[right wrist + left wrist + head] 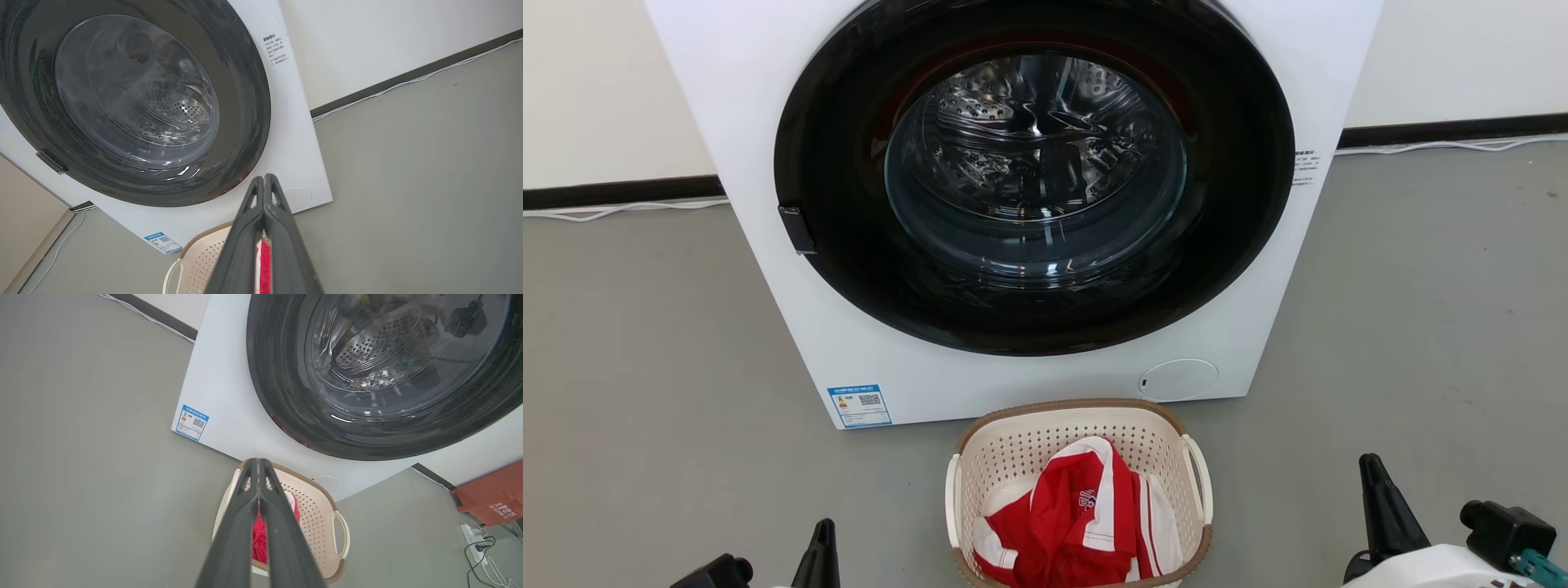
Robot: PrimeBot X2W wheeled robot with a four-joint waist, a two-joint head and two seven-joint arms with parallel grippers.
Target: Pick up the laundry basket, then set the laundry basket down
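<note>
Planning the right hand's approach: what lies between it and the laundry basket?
Nothing. In the head view, only bare grey floor shows between the shut right hand and the laundry basket.

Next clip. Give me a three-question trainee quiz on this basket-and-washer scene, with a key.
1. True or false: the laundry basket stands on the floor in front of the washing machine.
2. What lies in the basket? A) blue towels B) a red-and-white garment C) nothing
3. Fill in: the left claw and the right claw are both ___.
Key: 1 true; 2 B; 3 shut.
</note>
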